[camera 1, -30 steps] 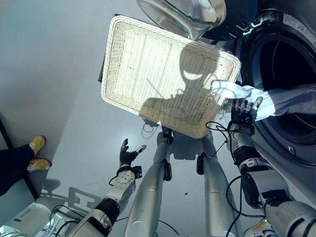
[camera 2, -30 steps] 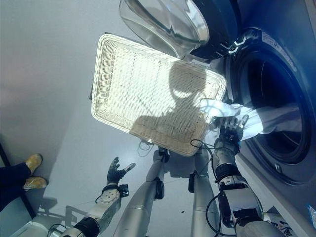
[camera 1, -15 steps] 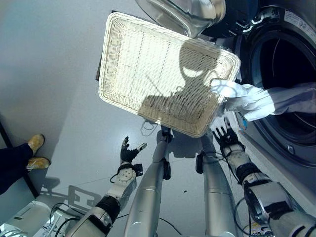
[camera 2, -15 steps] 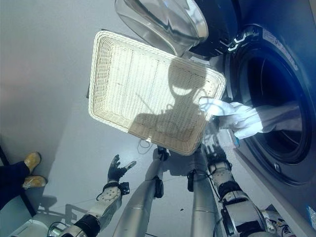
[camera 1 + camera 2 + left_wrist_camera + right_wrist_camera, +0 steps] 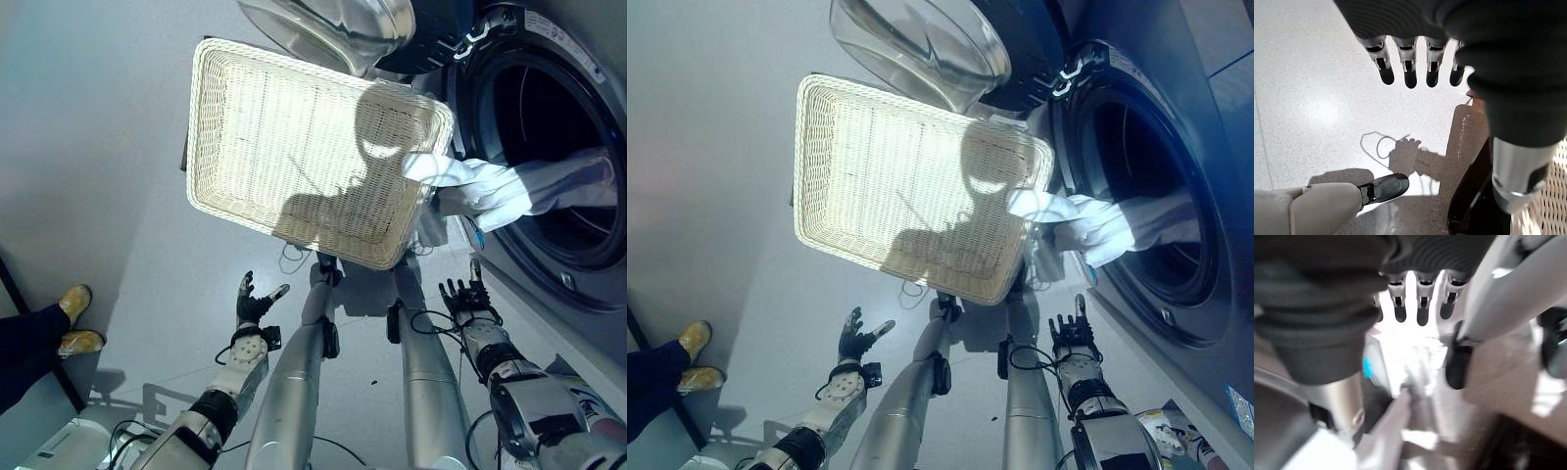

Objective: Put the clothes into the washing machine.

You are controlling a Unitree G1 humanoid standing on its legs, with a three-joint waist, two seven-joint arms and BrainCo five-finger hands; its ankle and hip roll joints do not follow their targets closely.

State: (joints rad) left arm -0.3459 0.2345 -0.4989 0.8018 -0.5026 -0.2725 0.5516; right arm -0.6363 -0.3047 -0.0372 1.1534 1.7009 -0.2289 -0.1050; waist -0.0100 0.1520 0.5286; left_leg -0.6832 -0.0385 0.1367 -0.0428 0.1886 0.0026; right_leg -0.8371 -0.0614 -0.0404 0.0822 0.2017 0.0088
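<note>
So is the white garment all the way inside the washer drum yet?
No, only partly in. The white garment hangs out over the washer's door opening, its end resting on the basket rim. The right hand is open below it.

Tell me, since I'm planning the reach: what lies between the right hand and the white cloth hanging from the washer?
Nothing solid: in the left eye view the right hand, open, sits below the white cloth, with bare floor and the washer's rim between.

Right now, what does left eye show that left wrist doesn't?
Left eye view: the washing machine with its door open, white clothes hanging from the drum over the wicker basket's rim, the open right hand, and a person's yellow shoes.

Left wrist view: a dark stand beside the basket.

Both: the open, empty left hand, the grey floor and the basket.
</note>
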